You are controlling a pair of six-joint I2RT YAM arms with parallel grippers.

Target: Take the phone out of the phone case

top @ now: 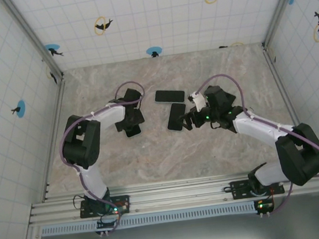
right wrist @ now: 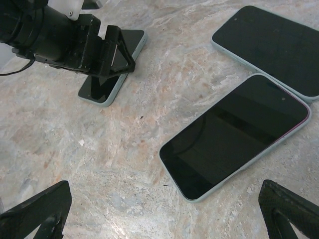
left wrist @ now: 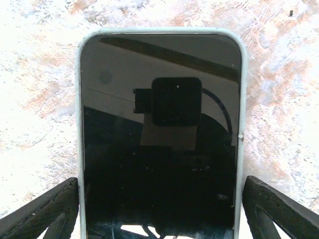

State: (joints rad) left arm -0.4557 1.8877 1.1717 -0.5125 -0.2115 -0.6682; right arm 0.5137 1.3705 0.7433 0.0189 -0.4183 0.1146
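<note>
Your left gripper (left wrist: 161, 180) stood wide astride the cased phone (left wrist: 160, 134), holding it. You needed both fingers (left wrist: 47, 209) square on its edges.

Your top camera looks down from above and behind the arm bases over the whole table (top: 152, 155). Your left wrist camera hangs close over one phone (left wrist: 159, 99), facing down. Your right wrist camera looks low across the table from farther off. With the top view it shares that phone, the left gripper (right wrist: 112, 59), a middle phone (right wrist: 237, 134) and a far phone (right wrist: 271, 47).
</note>
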